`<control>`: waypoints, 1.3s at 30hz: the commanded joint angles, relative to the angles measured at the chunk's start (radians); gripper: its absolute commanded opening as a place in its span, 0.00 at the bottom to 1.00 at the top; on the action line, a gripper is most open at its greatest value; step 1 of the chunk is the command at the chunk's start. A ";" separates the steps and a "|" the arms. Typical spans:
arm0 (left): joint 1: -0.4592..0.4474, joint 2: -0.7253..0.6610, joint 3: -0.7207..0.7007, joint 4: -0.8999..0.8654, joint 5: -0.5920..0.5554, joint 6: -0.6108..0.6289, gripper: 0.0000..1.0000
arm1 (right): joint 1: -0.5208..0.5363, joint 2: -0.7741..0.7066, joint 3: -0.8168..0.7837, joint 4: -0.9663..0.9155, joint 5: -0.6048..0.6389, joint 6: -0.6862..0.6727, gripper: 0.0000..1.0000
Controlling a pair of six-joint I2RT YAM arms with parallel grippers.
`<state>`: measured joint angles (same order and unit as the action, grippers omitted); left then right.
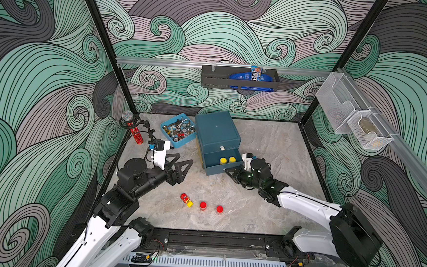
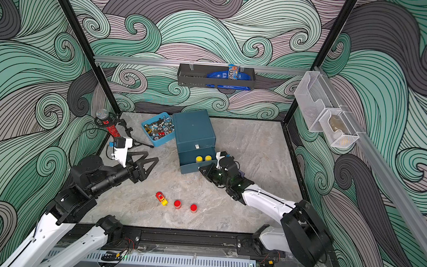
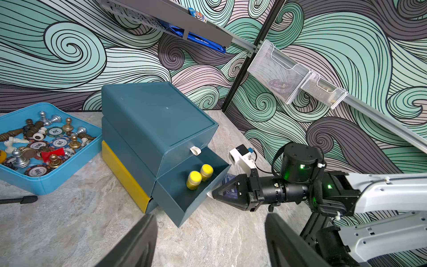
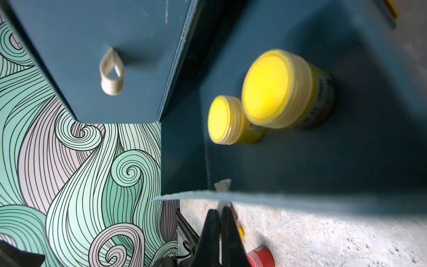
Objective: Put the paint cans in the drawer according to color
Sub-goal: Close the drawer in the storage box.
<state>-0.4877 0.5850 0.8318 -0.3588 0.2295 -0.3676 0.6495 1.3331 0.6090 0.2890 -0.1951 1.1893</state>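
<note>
Teal drawer cabinet (image 1: 216, 129) sits toward the back of the marble tabletop (image 1: 269, 152). Its top drawer is closed, tab pull (image 1: 222, 148) free. The middle drawer (image 3: 175, 201) stands drawn out toward the front.

- Inside it: two yellow paint cans (image 3: 194, 179) (image 3: 206, 172), upright, touching or nearly so, around the middle of the exposed floor. The front strip of the drawer floor is bare.
- Right gripper (image 1: 226, 170): at the drawer's front wall, low to the table, jaws pinched together. In the right wrist view a thin white pull (image 4: 222, 184) runs from the wall's top edge down between the tips, so it grips that pull.
- Left gripper (image 1: 186, 158): released, jaws apart with nothing between them. It hovers just left of the open drawer and clear of the cabinet's side.
- Two red paint cans (image 1: 203, 205) (image 1: 219, 209): upright on the table near its front edge, close together but apart, well clear of the drawer. A toy car (image 1: 186, 199) lies just beside the left one.
- Light-blue tray (image 3: 57, 180) of chess pieces and chips lies at the cabinet's back-left; whether they touch I cannot tell.
- A red microphone (image 1: 132, 129) on its stand fills the back-left corner.

Open marble lies between the drawer front and the red cans. Right of the cabinet it runs bare to the black frame (image 1: 315, 155) but for a dark-blue printed item by the right gripper.
</note>
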 commanded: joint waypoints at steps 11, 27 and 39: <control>-0.006 -0.014 0.030 0.008 0.000 -0.005 0.76 | -0.016 0.201 0.146 0.155 0.091 0.037 0.00; -0.005 -0.017 0.021 0.014 -0.005 -0.002 0.76 | -0.020 0.314 0.192 0.230 0.135 0.181 0.12; -0.005 -0.010 0.018 0.021 0.004 0.000 0.76 | -0.017 0.330 0.150 0.327 0.179 0.348 0.14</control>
<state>-0.4877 0.5785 0.8318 -0.3580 0.2291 -0.3683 0.6346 1.6432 0.7601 0.5453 -0.0544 1.4784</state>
